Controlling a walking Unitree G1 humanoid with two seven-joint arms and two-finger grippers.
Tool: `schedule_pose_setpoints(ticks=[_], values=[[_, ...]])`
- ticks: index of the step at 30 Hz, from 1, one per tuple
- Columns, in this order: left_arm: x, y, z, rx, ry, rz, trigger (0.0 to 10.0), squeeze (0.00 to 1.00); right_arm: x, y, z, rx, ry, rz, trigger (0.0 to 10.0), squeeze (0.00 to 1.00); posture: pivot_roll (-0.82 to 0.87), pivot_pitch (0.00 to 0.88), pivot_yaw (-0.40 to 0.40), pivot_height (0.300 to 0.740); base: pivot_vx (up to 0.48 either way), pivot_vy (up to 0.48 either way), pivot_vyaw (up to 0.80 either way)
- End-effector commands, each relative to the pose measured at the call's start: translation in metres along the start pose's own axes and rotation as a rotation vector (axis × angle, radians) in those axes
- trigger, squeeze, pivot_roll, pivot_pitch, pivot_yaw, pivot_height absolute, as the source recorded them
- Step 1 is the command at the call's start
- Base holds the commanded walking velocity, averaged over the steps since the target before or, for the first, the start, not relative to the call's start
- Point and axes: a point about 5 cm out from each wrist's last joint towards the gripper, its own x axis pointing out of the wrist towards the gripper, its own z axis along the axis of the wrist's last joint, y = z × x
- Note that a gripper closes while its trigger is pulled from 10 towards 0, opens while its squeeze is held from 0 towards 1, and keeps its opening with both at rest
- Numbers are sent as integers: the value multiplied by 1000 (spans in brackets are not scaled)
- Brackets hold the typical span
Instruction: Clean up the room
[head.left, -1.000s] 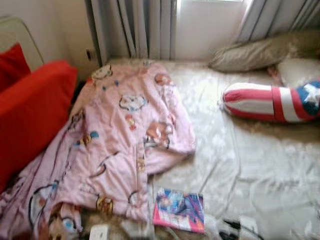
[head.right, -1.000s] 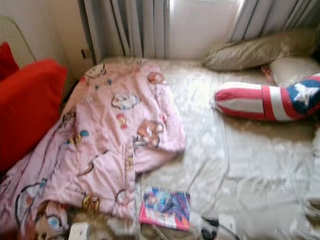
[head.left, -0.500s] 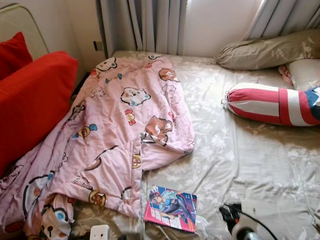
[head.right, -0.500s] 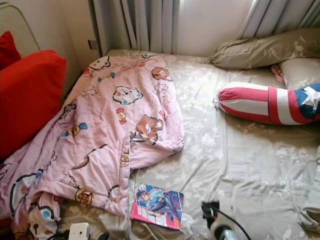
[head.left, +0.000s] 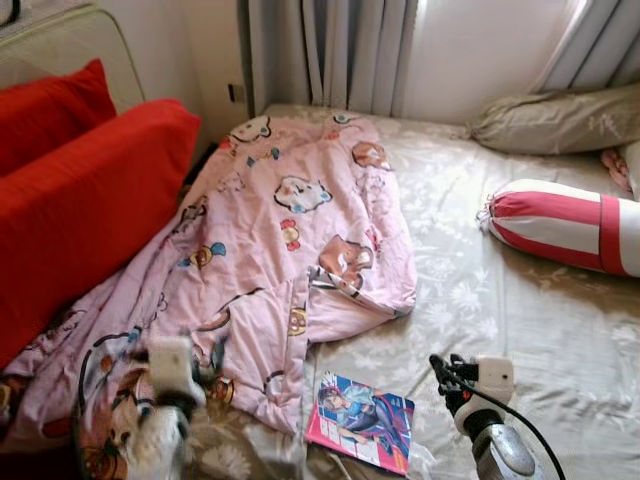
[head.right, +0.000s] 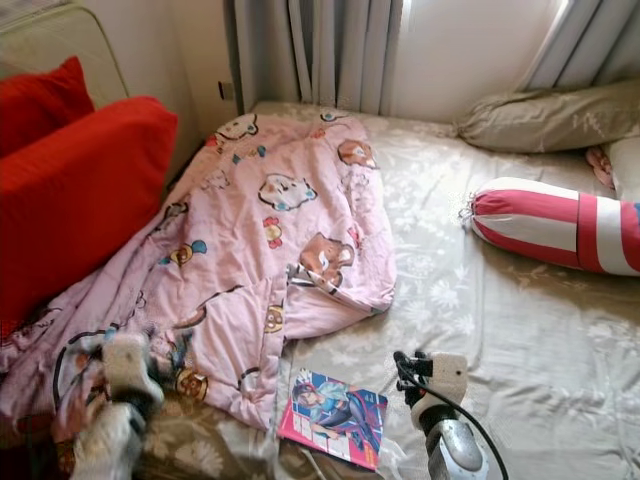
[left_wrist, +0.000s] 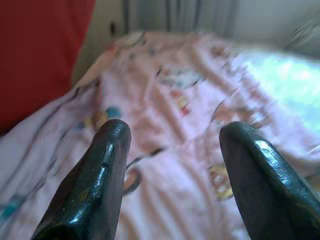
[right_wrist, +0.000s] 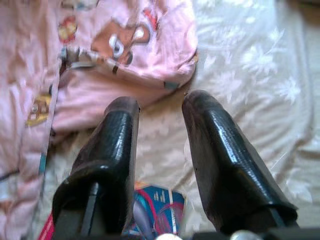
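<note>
Pink cartoon blanket (head.left: 270, 250) lies rumpled across the left half of the bed (head.left: 520, 320), running from upper centre to lower left. Colourful book (head.left: 362, 434) sits at bottom centre, just beside the blanket's edge. Left gripper (left_wrist: 172, 150), blurred at lower left in the eye views, hangs over the blanket, fingers spread wide, empty. Right gripper (right_wrist: 160, 117), lower right, fingers somewhat apart, empty; its wrist view adds the book beneath. Red cushions (head.left: 80, 200) upper left, striped bolster (head.left: 560, 225) right.
</note>
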Motion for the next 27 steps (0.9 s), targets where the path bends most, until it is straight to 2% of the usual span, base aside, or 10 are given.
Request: schedule_pose_setpoints(ticks=[1, 4, 6, 9, 16, 18, 21, 25, 27], values=[[-6, -7, -9, -21, 52, -38, 10000, 0, -3, -2, 1, 9, -20, -17, 10000, 0, 85, 0, -91, 740, 0, 0, 0], [-5, -8, -9, -27, 51, -47, 10000, 0, -4, -3, 1, 13, -27, -24, 10000, 0, 85, 0, -91, 740, 0, 0, 0], [-9, -5, -14, 19, 76, -67, 10000, 0, -8, -7, 1, 10, -39, -53, 10000, 0, 76, 0, -95, 740, 0, 0, 0], [-9, 1, -16, 8, 80, -42, 10000, 0, -8, -12, 3, -13, -43, -97, 10000, 0, 84, 0, -89, 740, 0, 0, 0], [-6, -2, -8, -9, 87, -67, 10000, 0, -5, -13, 7, -37, -51, -136, 10000, 0, 76, 0, -74, 740, 0, 0, 0], [-3, -4, -5, -14, 95, -77, 10000, 0, -1, -11, 10, -54, -42, -156, 10000, 0, 65, 0, -73, 725, 0, 0, 0], [-1, -4, -5, -18, 97, -75, 10000, 0, 1, -7, 11, -58, -39, -126, 10000, 0, 59, 0, -75, 710, 0, 0, 0], [3, -8, -4, -51, 91, -64, 10000, 0, 1, -6, 16, -116, -68, -104, 10000, 0, 64, 0, -84, 700, 0, 0, 0], [5, -10, -2, -59, 84, -61, 10000, 0, 1, -7, 17, -101, -77, -115, 10000, 0, 67, 0, -90, 700, 0, 0, 0]])
